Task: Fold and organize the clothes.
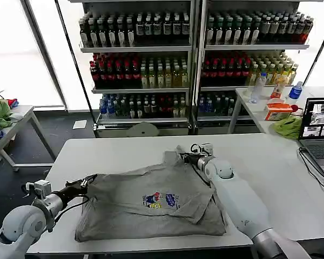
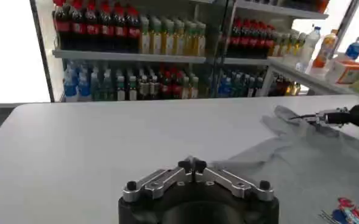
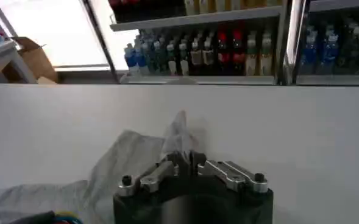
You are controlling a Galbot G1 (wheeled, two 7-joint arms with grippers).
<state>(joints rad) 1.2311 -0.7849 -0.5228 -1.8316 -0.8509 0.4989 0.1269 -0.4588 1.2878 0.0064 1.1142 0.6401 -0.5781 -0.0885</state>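
Lying partly folded across the near half of a white table [image 1: 270, 162]: a light grey shirt [image 1: 151, 208] with a small multicolour chest print [image 1: 161, 200] facing up. Pinched at its left sleeve edge by the left gripper [image 1: 85, 184], fingers closed together on the fabric, near the table's left front edge. Pinched at a raised fold on the far side by the right gripper [image 1: 184, 157], fingers likewise closed on cloth, a tuft of grey fabric standing up between them. Beyond the table, shelves of bottled drinks [image 1: 189, 59]; a laptop [image 1: 319, 132] at far right.
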